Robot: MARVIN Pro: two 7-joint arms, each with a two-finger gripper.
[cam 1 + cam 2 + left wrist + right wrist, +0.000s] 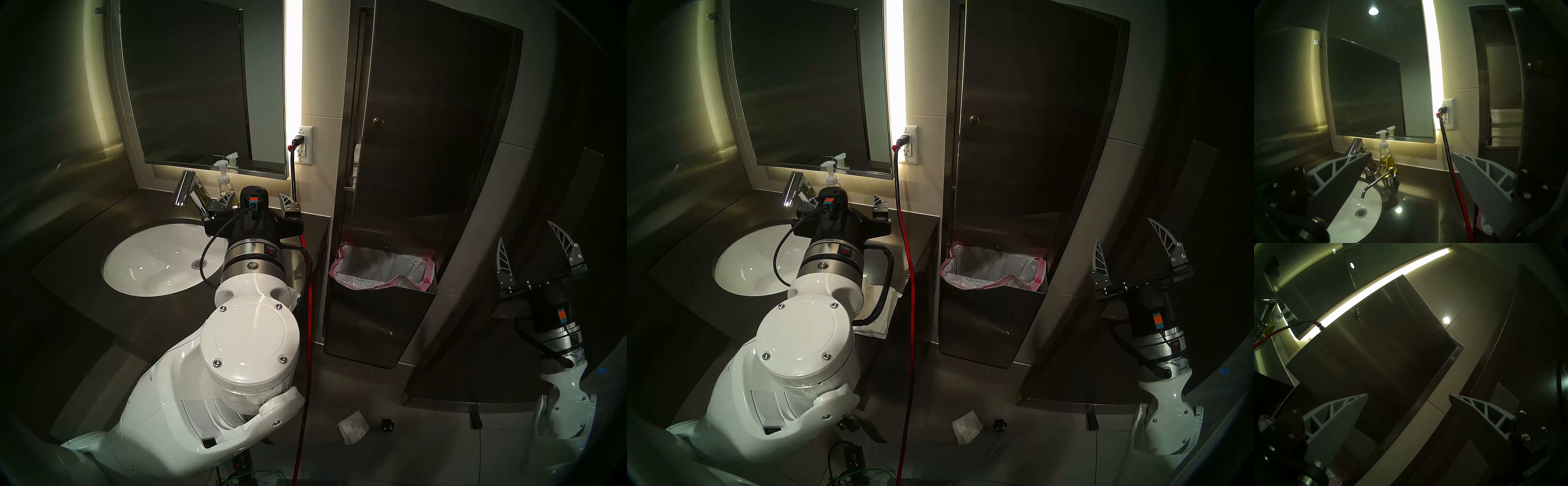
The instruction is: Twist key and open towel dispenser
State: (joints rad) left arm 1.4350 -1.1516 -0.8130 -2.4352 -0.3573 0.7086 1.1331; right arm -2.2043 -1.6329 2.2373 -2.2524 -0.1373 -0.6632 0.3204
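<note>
We read the towel dispenser (424,135) door as already swung ajar, its stack of towels (1505,127) exposed; the key (377,122) sits on the door, above the bin. Left pincer (256,203) and right pincer (539,251) both gape, empty. Next we judge: widen the door or withdraw.

Dim washroom, bright vertical light strip (293,57) beside mirror (203,85), steel glare, dark fisheye rims
</note>
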